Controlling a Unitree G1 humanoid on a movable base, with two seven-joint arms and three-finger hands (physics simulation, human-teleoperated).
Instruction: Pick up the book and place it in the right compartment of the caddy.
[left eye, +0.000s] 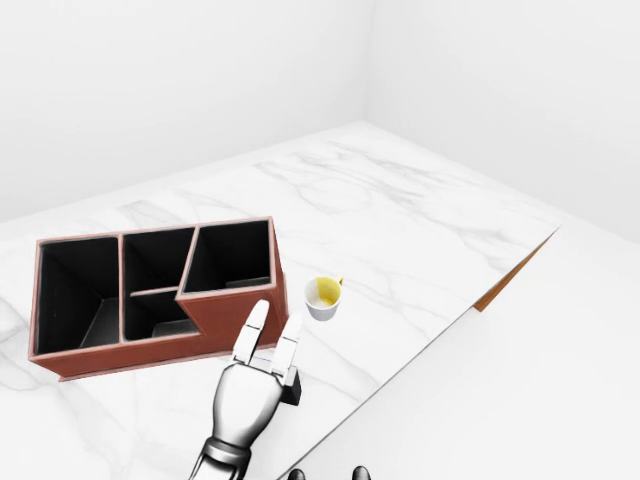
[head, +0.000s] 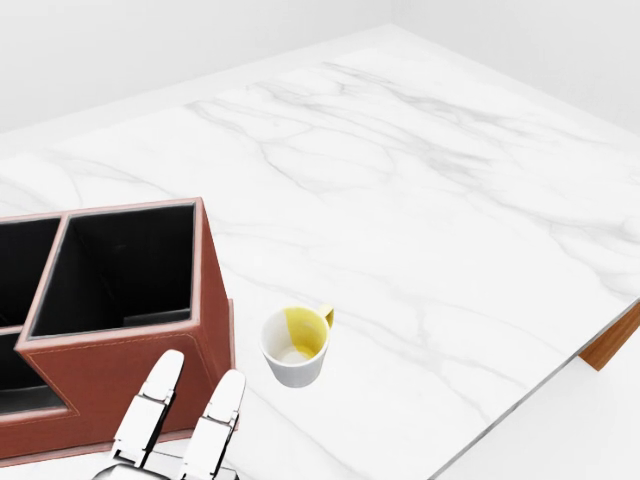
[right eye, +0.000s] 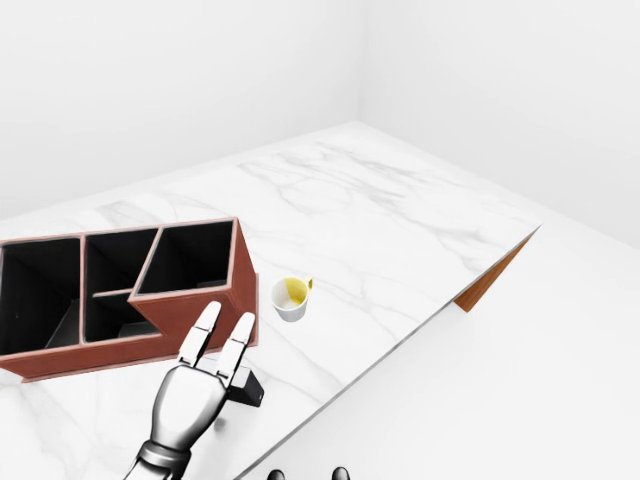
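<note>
The red-brown caddy (left eye: 215, 330) stands on the marble table at the left, its black compartments open at the top. Its right compartment (left eye: 228, 258) holds nothing that I can see. My left hand (left eye: 275, 325) is open, fingers stretched flat, and hovers just below the caddy's right end. A small dark block, probably the book (left eye: 291, 386), lies on the table under the hand's right edge and is mostly hidden by it. It also shows in the right-eye view (right eye: 246, 386). My right hand is not in view.
A white mug with a yellow inside (left eye: 322, 297) stands just right of the caddy. The table's edge (left eye: 500, 280) runs diagonally from lower left to the right. Two small dark rounded shapes (left eye: 325, 474) sit at the bottom edge; I cannot tell what they are.
</note>
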